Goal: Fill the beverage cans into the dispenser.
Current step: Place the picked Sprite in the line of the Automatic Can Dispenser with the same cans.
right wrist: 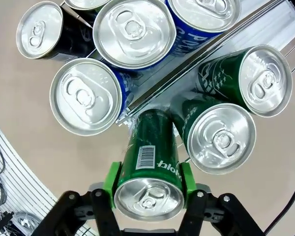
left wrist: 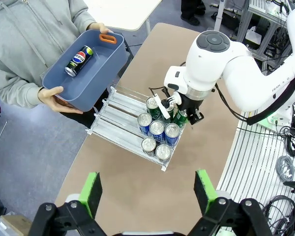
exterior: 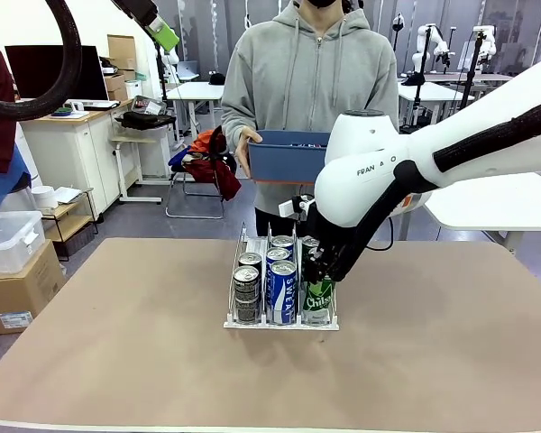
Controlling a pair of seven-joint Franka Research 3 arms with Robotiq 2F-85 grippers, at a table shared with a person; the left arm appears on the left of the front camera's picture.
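Green can (right wrist: 152,152) sits at the near end of the dispenser's (exterior: 279,325) right lane. My right pincer (right wrist: 148,183) has its green pads against both sides just under the rim. It reads as pinching the can, though I can't confirm the squeeze. In the right wrist view the can looks tilted, with its foot leaning toward the thin divider (right wrist: 177,76) and close to the next green can (right wrist: 221,137). I can't tell whether the foot is flat on the lane floor.

Risks as I see them:
- If I let go while it's tilted, it lands on its edge, then topples or wedges against the divider.
- If I pull up with the pads dragging, the can lifts with me or the light dispenser shifts on the worktop (exterior: 117,361).
- The pincer sits close to the blue cans (exterior: 281,280) in the middle lane, so a sideways exit could clip their tops.
- The right lane looks about half full, but pushing down could still jam the row.

Left pincer (left wrist: 147,182) hangs spread wide and empty above the worktop, well apart from the dispenser. A person holds the blue tub (left wrist: 64,81) beyond the far end with one dark can (left wrist: 78,60) in it. I see no clash there.
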